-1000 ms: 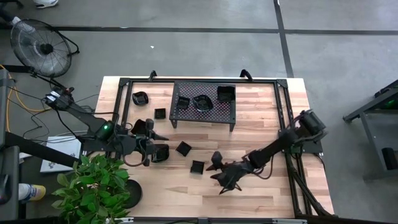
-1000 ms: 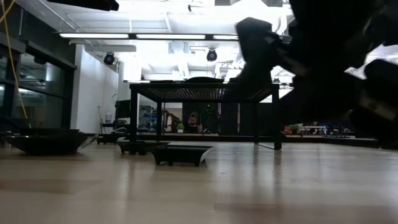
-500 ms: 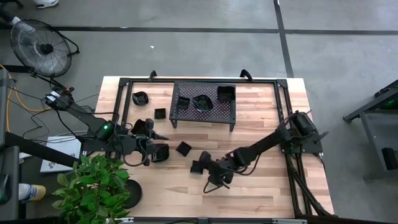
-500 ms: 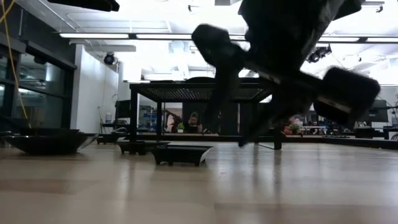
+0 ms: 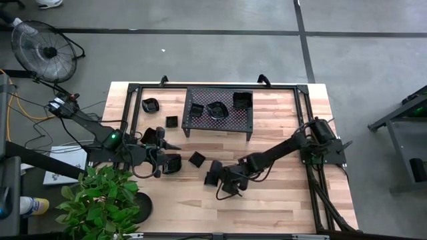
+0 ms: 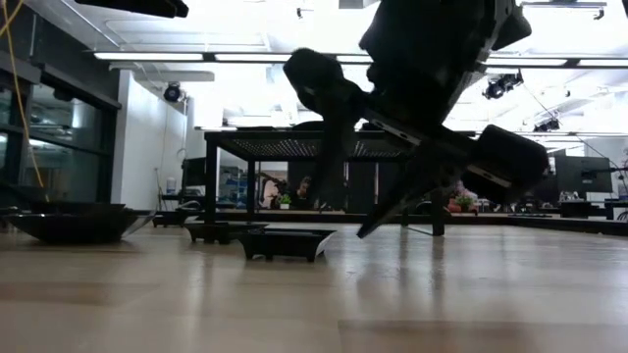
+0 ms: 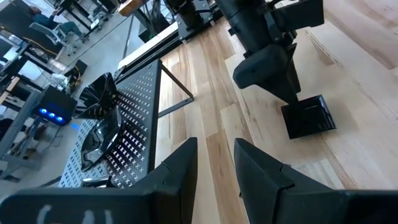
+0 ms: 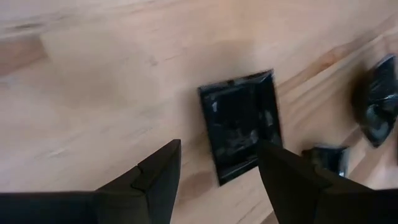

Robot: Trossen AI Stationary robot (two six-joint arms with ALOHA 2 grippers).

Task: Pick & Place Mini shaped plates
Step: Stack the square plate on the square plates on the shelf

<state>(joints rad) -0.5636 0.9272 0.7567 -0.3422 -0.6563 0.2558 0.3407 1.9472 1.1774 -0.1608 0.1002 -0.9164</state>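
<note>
Mesh rack at far centre already holds three plates; right gripper, jaws wide and empty, hovers over a square plate near centre, aligning to grasp; left gripper waits left, part-open, empty.

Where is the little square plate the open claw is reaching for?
In the high view the square plate lies flat on the table's front middle, right beside the open right gripper and just right of another small square plate.
</note>
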